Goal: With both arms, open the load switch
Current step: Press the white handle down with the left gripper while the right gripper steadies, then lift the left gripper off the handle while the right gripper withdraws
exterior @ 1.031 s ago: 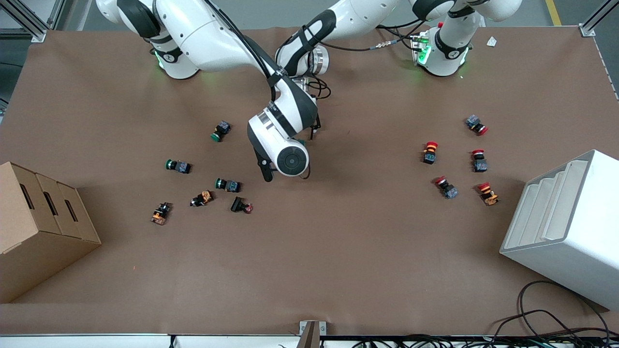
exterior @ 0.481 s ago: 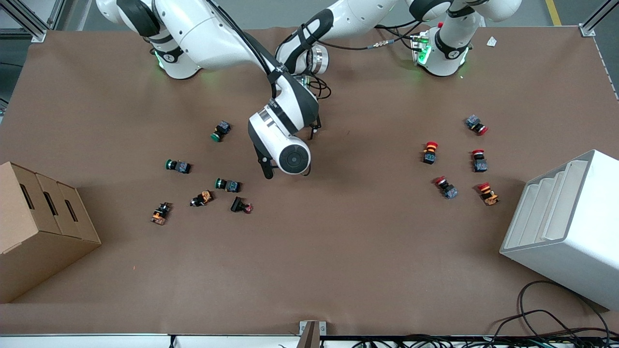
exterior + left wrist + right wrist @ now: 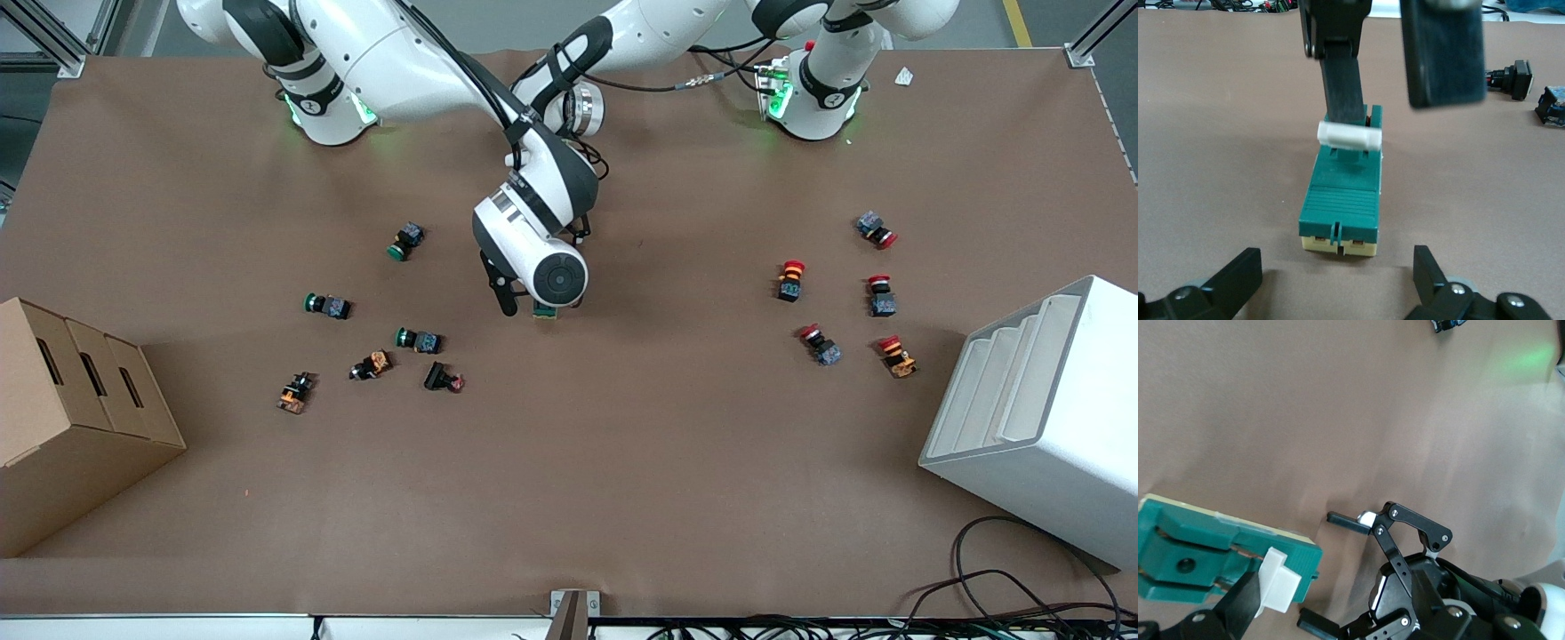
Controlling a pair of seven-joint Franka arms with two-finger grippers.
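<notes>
Green moulded plastic makes up the load switch, a small oblong block with a cream base edge and a white lever across its top, lying flat on the brown table at mid-table and mostly hidden under the right arm's wrist in the front view. It looks light and rigid, with smooth sides likely to slide on the table, so the body probably wants pinning at its long flanks while the lever is worked. The right gripper is directly over it, fingers spread, not touching the lever. The left gripper sits low, just off the switch's cream end, jaws wide apart and clear of the block. Green-capped push-buttons lie well apart toward the right arm's end, red-capped push-buttons toward the left arm's end
</notes>
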